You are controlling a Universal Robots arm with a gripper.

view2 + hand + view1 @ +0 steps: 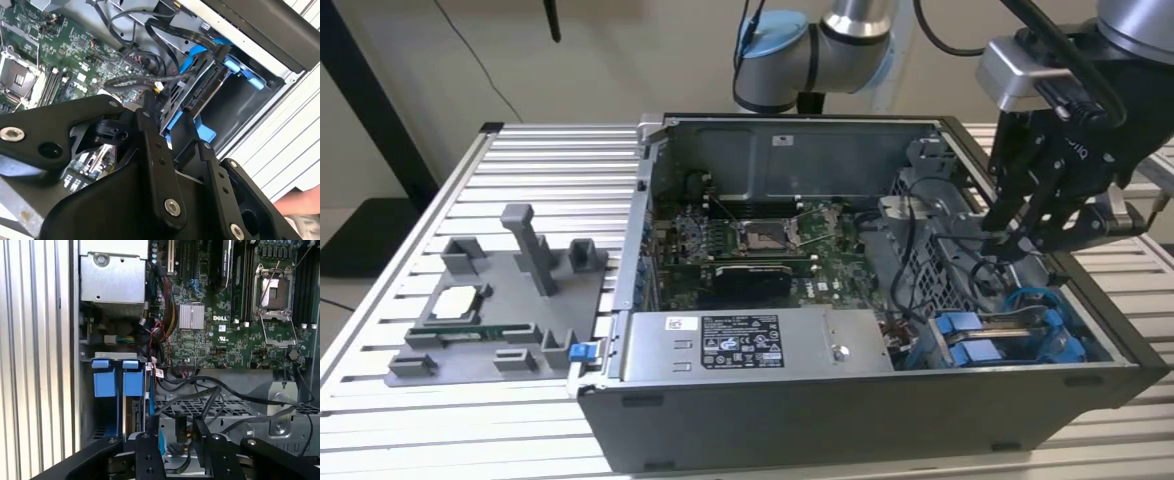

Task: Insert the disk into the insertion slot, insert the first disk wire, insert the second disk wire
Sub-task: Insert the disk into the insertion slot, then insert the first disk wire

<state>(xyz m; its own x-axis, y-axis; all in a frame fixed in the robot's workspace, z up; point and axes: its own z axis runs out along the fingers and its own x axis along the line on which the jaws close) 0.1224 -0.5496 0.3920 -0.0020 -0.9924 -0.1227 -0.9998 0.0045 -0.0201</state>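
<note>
Disk: flat silver-grey hard drive (200,90) in its bright blue plastic carrier, and it's sitting inside the bay, end-on to the arm in the second wrist view.
Slot: narrow grey metal drive bay (244,70) with blue rails and tabs, down in the corner of the open grey computer tower case (854,420), on the exterior view's right.
Gripper: black robot gripper (1003,243) hangs low over that bay, just above the disk's end; it's open and grips nothing.
Wires: thin black cables (220,395) loop across the perforated grey metal cage (250,412), right by the gripper.
Board: green motherboard (747,240) lies mid-case, well apart.
</note>
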